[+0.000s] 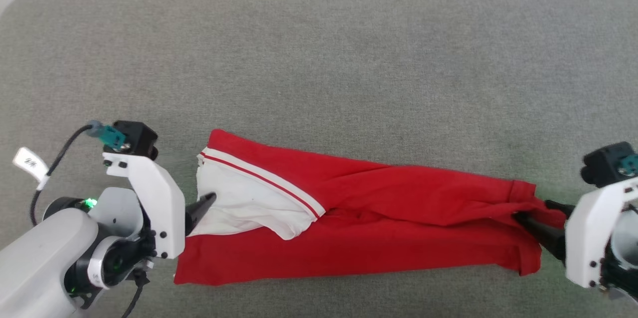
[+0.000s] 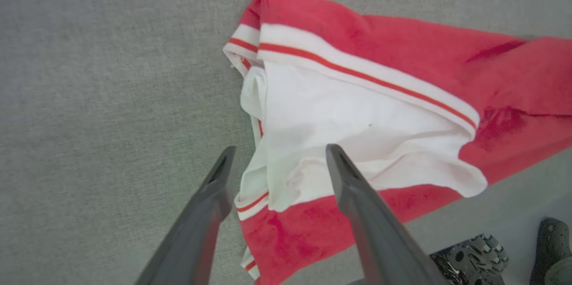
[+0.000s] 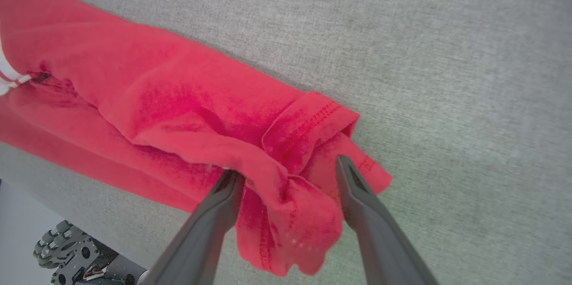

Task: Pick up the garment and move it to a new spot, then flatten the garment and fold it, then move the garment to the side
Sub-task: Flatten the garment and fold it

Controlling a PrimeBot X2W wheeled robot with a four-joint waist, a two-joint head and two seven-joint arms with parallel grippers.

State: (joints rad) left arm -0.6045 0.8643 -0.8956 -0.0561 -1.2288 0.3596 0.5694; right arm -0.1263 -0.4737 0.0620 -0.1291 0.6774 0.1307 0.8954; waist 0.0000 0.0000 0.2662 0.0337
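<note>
Both wide open, my left tool (image 2: 280, 148) and right tool (image 3: 288, 166) straddle the 9 and 3 o'clock ends of the soft, limp red jersey (image 1: 379, 218) lying at 6 o'clock on the tabletop (image 1: 319, 59), which I judge best pinched at its hems.

L claw (image 2: 280, 148) spread wide, straddling garment's (image 2: 402, 52) white sleeve edge.

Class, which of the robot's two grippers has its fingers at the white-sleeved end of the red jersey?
The left gripper: its dark fingers straddle the white short sleeve of the red jersey. The right gripper straddles the plain red hem end instead.
</note>
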